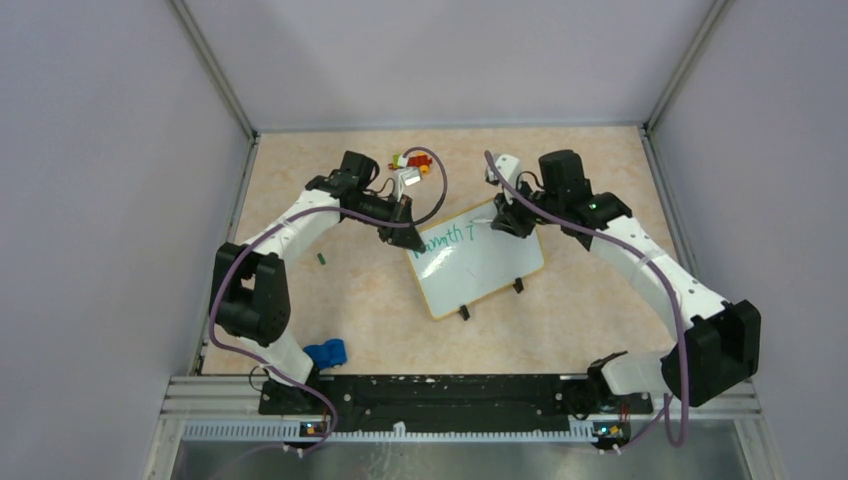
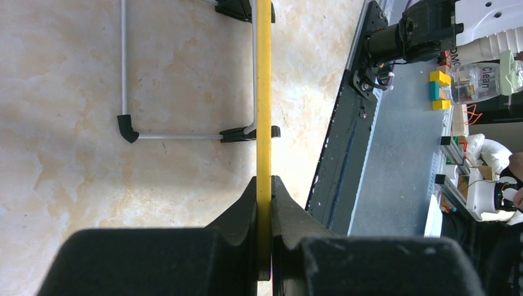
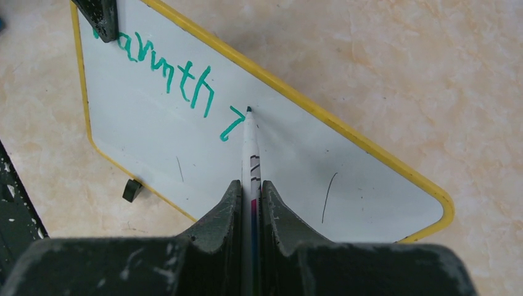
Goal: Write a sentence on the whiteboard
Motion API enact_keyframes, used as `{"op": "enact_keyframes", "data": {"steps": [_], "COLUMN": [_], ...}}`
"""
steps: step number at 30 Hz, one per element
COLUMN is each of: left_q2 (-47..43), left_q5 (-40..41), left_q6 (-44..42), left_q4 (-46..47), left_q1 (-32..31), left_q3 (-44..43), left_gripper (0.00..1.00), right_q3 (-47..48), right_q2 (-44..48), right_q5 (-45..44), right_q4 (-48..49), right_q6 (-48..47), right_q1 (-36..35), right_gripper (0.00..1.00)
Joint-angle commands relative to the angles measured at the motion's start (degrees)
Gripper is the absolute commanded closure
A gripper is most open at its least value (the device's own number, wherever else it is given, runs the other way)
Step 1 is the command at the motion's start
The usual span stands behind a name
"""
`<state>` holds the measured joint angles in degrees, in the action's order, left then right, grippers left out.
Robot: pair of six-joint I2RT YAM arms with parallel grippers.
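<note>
The whiteboard [image 1: 480, 262], white with a yellow rim, stands tilted on two black feet in the middle of the table. Green lettering, the sentence [image 1: 445, 238], runs along its upper left; in the right wrist view the sentence [image 3: 172, 77] ends in a fresh curved stroke. My left gripper [image 1: 408, 238] is shut on the board's upper-left edge; the left wrist view has the yellow rim [image 2: 264, 111] edge-on between the jaws. My right gripper [image 1: 508, 222] is shut on a white marker [image 3: 250, 145], whose green tip touches the whiteboard [image 3: 296, 166] just right of the last stroke.
Small coloured blocks and a little white piece [image 1: 410, 166] lie at the back of the table. A blue object [image 1: 326, 353] sits by the left arm's base, and a small dark green cap [image 1: 322, 258] lies left of the board. The frame rail [image 1: 440, 395] runs along the near edge.
</note>
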<state>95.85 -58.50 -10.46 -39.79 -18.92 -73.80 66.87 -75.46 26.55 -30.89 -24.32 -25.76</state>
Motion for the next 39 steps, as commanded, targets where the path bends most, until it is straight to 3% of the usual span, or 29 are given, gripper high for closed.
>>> {"op": "enact_keyframes", "data": {"steps": [1, 21, 39], "left_q2": [-0.74, -1.02, -0.90], "left_q5": [-0.70, -0.61, -0.55], "left_q6": [-0.95, -1.24, -1.32], "left_q4": [-0.99, -1.17, -1.25], "left_q1": [0.09, 0.07, 0.06], "left_q3": [-0.83, -0.77, -0.78], "left_gripper": [1.00, 1.00, 1.00], "right_q3": [2.29, 1.98, 0.61], "right_q2": [-1.46, 2.43, -1.28], "right_q5": [-1.06, 2.72, 1.95], "right_q4": [2.52, -1.67, 0.39], "right_q6": [0.02, -0.80, -1.35], "right_q1": [-0.10, 2.72, 2.73], "right_gripper": [1.00, 1.00, 1.00]}}
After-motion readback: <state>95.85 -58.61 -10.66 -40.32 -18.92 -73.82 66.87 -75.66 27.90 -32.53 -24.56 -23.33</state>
